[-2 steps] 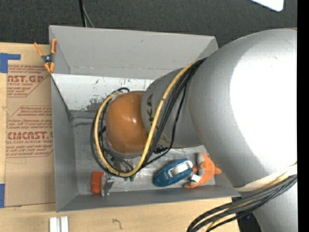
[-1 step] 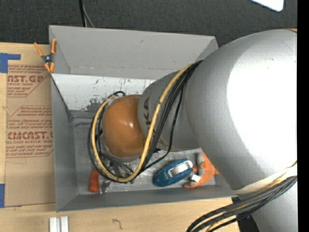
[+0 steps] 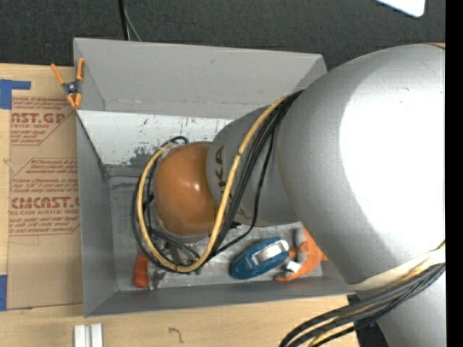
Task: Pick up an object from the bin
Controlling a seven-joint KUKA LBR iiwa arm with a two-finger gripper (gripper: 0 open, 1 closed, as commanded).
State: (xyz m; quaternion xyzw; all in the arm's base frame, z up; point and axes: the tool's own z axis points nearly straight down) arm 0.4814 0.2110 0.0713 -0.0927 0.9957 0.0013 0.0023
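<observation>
Blue oval object (image 3: 259,259), long axis left-right, beside orange piece (image 3: 309,257)

One overhead camera, slightly oblique.
Faces down into grey bin (image 3: 195,74); arm (image 3: 376,165) enters from right, near the lens.

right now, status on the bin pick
Arm low in bin, orange wrist cover over its left middle. Hold unconfirmed. Blue thing and orange piece by the lower wall, small orange bit in the lower left corner.
</observation>
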